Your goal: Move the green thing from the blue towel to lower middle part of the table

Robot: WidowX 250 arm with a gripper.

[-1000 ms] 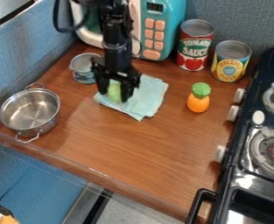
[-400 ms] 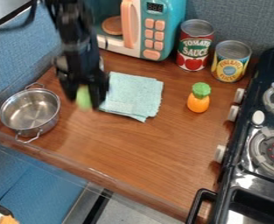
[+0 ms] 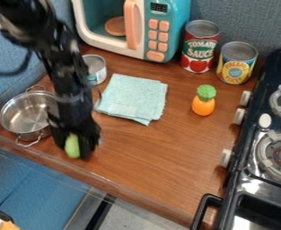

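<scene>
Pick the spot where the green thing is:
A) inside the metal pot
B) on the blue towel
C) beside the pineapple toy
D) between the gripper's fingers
D: the green thing sits between the fingers of the gripper, off the towel and to the right of the metal pot in the view.

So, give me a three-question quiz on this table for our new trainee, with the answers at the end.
1. True or false: the gripper has the green thing between its fingers.
2. Which stands right beside the red can?
a) a burner
b) the yellow can
c) a wooden spoon
3. Fill in: lying on the table between the pot and the pineapple is the folded ____.

Key: 1 true; 2 b; 3 towel.
</scene>
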